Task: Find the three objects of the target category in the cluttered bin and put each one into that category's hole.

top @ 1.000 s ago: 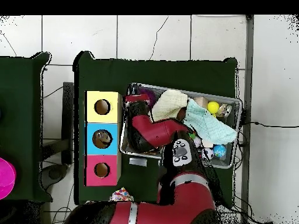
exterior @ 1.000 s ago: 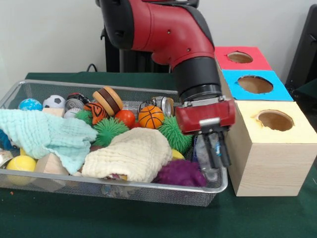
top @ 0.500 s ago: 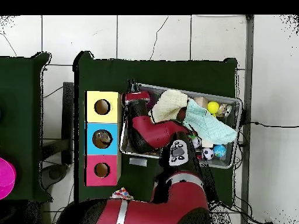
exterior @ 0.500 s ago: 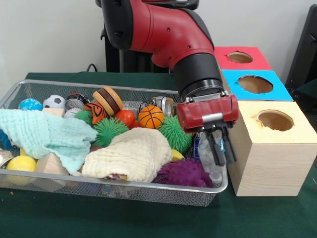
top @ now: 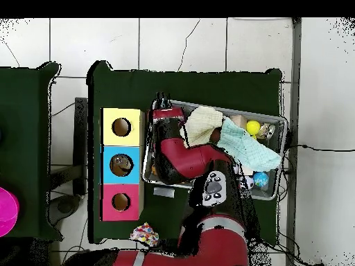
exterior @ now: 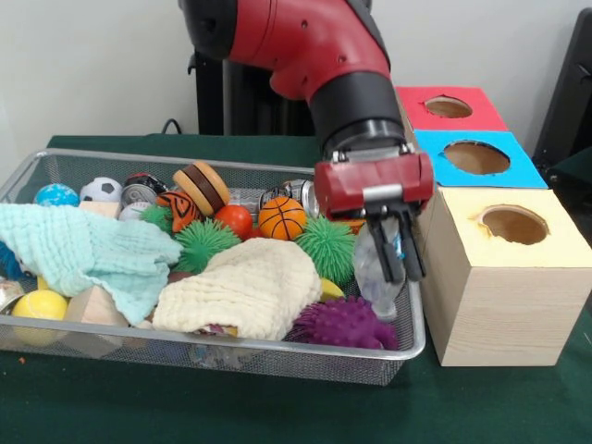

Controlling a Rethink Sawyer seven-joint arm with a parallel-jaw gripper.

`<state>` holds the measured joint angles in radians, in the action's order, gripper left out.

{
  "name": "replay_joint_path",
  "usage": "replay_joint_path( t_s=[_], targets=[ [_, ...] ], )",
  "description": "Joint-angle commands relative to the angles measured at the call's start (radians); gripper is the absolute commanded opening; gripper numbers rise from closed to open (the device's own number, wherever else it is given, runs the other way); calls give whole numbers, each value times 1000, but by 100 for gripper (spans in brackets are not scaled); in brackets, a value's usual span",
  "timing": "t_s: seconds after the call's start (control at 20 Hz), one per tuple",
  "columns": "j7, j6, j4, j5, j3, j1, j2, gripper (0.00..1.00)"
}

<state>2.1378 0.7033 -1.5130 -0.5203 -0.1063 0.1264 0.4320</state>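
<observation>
In the front view my gripper (exterior: pixel 398 252) is shut on a clear, dented plastic bottle (exterior: pixel 373 270) and holds it just above the right end of the wire-mesh bin (exterior: pixel 111 344). The bottle hangs neck down between the fingers, above a purple spiky ball (exterior: pixel 340 324). The blue-topped box's round hole (exterior: pixel 476 157) lies to the right and farther back. In the overhead view the gripper (top: pixel 162 104) is at the bin's (top: pixel 272 119) corner nearest the boxes, with the yellow hole beside it. No other clear bottles show.
The bin holds a cream cloth (exterior: pixel 245 287), a mint cloth (exterior: pixel 83 254), green spiky balls (exterior: pixel 326 245), a small basketball (exterior: pixel 281 218), a metal can (exterior: pixel 305 194) and other toys. The yellow-topped box (exterior: pixel 513 224) stands right beside the gripper; the red-topped box (exterior: pixel 449 106) is farthest back.
My gripper has risen out of the bin's right end with the clear bottle in it and shifted slightly left in the front view. The bottle now hangs clear of the purple ball.
</observation>
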Motion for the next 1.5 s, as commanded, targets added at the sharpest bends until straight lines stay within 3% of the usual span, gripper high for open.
replay_joint_path(
  t_s=[0.05,0.15,0.35,0.7,0.95,1.25,1.5],
  targets=[
    [145,-22,-62,-157,45,21,147,0],
    [162,-17,-89,-167,51,26,181,0],
    [238,19,-97,-264,118,62,185,0],
    [193,-13,-156,-188,91,38,216,0],
    [153,27,-204,-107,53,10,214,0],
    [89,110,-292,61,-37,-61,197,0],
    [84,128,-335,134,-81,-109,200,0]
  ],
)
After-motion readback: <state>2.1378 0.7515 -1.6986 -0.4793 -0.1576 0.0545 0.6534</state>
